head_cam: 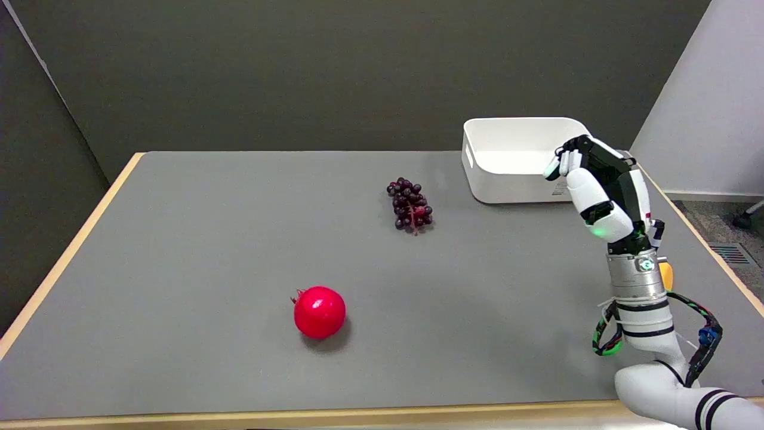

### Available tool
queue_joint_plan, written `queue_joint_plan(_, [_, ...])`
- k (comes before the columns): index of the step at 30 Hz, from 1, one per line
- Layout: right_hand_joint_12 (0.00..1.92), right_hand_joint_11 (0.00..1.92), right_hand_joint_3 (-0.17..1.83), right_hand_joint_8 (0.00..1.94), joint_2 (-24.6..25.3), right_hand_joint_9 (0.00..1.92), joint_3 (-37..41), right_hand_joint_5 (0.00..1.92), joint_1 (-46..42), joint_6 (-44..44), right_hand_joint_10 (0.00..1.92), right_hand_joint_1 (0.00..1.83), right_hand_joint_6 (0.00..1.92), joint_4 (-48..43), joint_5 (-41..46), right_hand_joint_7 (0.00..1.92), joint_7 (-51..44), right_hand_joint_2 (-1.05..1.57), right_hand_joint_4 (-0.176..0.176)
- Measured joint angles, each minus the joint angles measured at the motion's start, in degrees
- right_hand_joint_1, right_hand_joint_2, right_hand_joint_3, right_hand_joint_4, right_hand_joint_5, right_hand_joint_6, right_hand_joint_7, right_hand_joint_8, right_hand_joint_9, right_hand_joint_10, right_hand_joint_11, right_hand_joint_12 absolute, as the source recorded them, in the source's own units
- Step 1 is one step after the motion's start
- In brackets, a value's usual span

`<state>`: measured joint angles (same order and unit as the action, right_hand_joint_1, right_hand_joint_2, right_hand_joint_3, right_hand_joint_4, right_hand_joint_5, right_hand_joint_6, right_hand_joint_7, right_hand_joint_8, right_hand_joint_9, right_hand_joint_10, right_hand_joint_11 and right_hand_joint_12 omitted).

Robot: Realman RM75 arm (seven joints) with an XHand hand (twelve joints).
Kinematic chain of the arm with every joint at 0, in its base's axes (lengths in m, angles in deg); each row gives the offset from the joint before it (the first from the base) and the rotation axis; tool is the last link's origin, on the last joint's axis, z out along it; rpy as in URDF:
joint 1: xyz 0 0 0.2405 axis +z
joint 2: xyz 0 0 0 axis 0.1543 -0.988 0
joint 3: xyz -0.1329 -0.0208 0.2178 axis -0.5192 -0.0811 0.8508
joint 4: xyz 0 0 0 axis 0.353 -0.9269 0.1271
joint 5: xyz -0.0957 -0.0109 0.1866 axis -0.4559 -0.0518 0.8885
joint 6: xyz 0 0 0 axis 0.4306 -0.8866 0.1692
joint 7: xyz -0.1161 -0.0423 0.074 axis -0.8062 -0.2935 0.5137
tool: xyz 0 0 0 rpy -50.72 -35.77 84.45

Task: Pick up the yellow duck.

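Note:
Only a small yellow-orange sliver of the duck [667, 276] shows on the table at the right, behind the right arm's silver wrist; the rest of it is hidden. My right hand [597, 188] is raised in the air above and to the left of that sliver, in front of the white bin. Its fingers [567, 160] bend forward at the top and hold nothing. The hand does not touch the duck.
A white bin [507, 179] stands at the back right, just behind the hand. A bunch of dark grapes [410, 205] lies mid-table. A red pomegranate [320, 312] sits nearer the front. The table's right edge [716, 257] runs close to the arm.

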<state>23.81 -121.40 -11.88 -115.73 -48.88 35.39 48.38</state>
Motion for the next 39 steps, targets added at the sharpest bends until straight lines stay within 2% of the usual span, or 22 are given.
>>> queue_joint_plan(5, [1.84, 0.37, 0.9, 1.94, -0.31, 0.82, 0.73, 0.78, 0.03, 0.23, 1.39, 0.71, 1.91, 0.92, -0.85, 0.73, -2.1, 0.75, -0.06])
queue_joint_plan(7, [1.81, 0.39, 0.86, 1.89, -0.48, 0.8, 0.98, 0.8, -0.04, 0.23, 1.42, 0.7, 1.72, 1.37, -1.15, 0.82, -3.7, 0.76, -0.13])
queue_joint_plan(9, [1.75, 0.39, 0.86, 1.77, -0.64, 0.81, 1.23, 0.74, -0.21, 0.23, 1.36, 0.95, 1.66, 1.66, -1.35, 0.91, -5.58, 0.88, -0.04])
queue_joint_plan(11, [1.71, 0.38, 0.74, 1.58, -0.77, 0.8, 1.53, 0.7, -0.51, 0.23, 1.37, 0.96, 1.64, 1.94, -1.43, 0.93, -7.97, 0.95, -0.047])
queue_joint_plan(13, [1.65, 0.36, 0.52, 1.24, -0.87, 0.74, 1.96, 0.69, -0.95, 0.21, 1.39, 0.95, 1.55, 2.14, -1.36, 0.84, -10.28, 1.04, -0.009])
queue_joint_plan(14, [1.62, 0.35, 0.55, 1.13, -0.93, 0.71, 2.31, 0.66, -1.34, 0.19, 1.39, 0.88, 1.45, 2.25, -1.19, 0.81, -11.91, 0.99, -0.021])
queue_joint_plan(15, [1.59, 0.33, 0.74, 1.12, -0.98, 0.68, 2.72, 0.59, -1.76, 0.16, 1.37, 0.74, 1.3, 2.31, -0.98, 0.78, -13.28, 0.84, -0.071])
queue_joint_plan(16, [1.56, 0.31, 0.85, 1.09, -1.05, 0.66, 3.27, 0.54, -2.3, 0.07, 1.35, 0.66, 1.18, 2.32, -0.68, 0.76, -14.88, 0.74, -0.101])
queue_joint_plan(18, [1.46, 0.23, 0.84, 0.95, -1.22, 0.55, 4.45, 0.45, -3.59, 0.02, 1.26, 0.63, 0.95, 2.28, 0.08, 0.66, -17.71, 0.73, -0.096])
queue_joint_plan(20, [1.44, 0.21, 0.85, 0.91, -1.51, 0.52, 6.03, 0.43, -5.49, 0.0, 1.24, 0.63, 0.88, 1.82, 1.17, 0.63, -20.63, 0.72, -0.093])
queue_joint_plan(22, [1.41, 0.18, 0.88, 0.8, -1.89, 0.46, 7.65, 0.37, -7.61, 0.02, 1.17, 0.62, 0.7, 0.93, 2.64, 0.58, -23.29, 0.69, -0.085])
queue_joint_plan(33, [1.37, 0.15, 0.85, 0.72, -3.84, 0.38, 14.47, 0.3, -20.38, 0.92, 1.09, 0.61, 0.56, -4.4, 14.29, 0.5, -36.33, 0.69, -0.074])
queue_joint_plan(39, [1.32, 0.1, 0.84, 0.61, -3.94, 0.32, 14.91, 0.25, -24.98, 1.36, 1.02, 0.57, 0.46, -6.02, 19.79, 0.43, -40.32, 0.65, -0.059])
